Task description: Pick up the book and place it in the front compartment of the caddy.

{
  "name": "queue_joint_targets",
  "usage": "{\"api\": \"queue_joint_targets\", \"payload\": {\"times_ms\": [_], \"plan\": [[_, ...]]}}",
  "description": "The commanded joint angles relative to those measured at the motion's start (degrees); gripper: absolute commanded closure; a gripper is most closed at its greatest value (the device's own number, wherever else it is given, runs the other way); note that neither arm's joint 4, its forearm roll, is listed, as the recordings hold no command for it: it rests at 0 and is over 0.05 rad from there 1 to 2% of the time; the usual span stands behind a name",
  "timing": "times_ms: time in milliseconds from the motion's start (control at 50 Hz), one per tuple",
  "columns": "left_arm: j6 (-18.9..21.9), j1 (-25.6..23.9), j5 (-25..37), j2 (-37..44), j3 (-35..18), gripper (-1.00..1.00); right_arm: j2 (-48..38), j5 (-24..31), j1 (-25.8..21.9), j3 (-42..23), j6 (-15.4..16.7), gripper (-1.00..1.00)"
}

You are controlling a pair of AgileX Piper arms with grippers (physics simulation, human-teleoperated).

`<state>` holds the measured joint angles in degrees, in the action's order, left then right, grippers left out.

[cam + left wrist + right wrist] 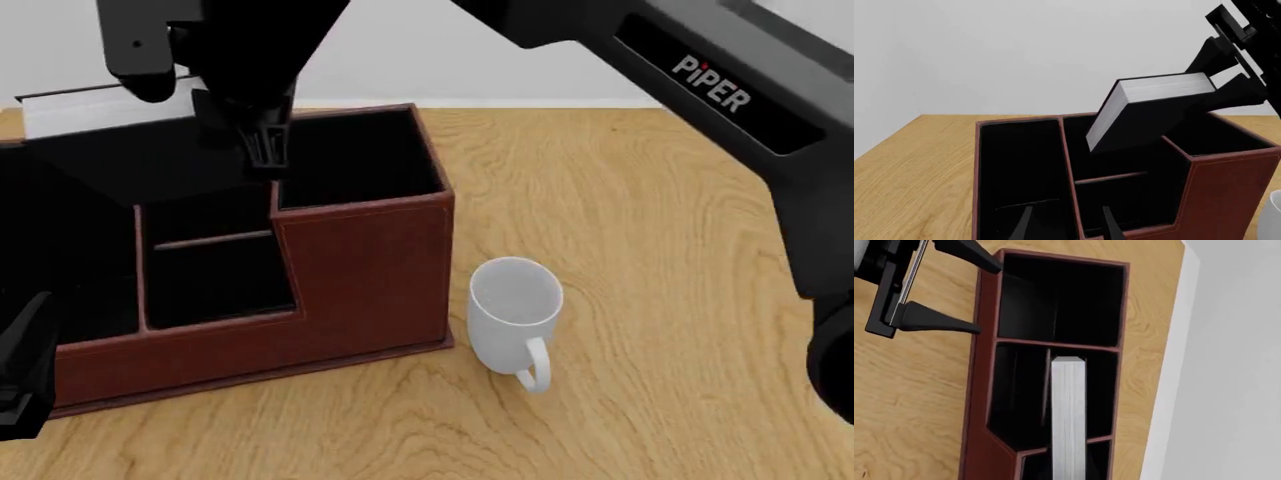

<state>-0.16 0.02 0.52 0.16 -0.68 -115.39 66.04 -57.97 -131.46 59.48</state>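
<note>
My right gripper (1227, 80) clenches the book (1147, 112), tilted between my fingers above the caddy (1227, 185), over its middle cells. My left gripper (977, 295) hangs released beside the caddy.

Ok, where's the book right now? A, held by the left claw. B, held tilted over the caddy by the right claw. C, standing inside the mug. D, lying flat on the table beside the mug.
B: the left wrist view shows the book tilted above the caddy, clamped in the right claw.
</note>
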Motion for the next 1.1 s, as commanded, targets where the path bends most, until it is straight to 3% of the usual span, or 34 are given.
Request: {"api": "queue_joint_targets", "payload": {"times_ms": [20,340,700,840,1100], "plan": [[0.0,-0.01,0.01,0.01,0.0,-1.0,-2.66,-1.0,0.29,-3.43,-1.66,1.0],[0.0,-0.01,0.01,0.0,0.0,-1.0,-4.45,-4.46,0.72,0.41,-3.4,1.0],[0.01,0.0,-0.01,0.0,0.0,-1.0,-7.76,-5.55,2.28,-1.35,-4.11,1.0],[0.01,0.0,-0.01,-0.01,0.0,-1.0,-9.77,-4.96,3.52,-4.24,-4.0,1.0],[0.0,-0.01,0.0,0.0,0.0,-1.0,-15.78,-1.04,4.7,-15.48,-5.26,1.0]]}}
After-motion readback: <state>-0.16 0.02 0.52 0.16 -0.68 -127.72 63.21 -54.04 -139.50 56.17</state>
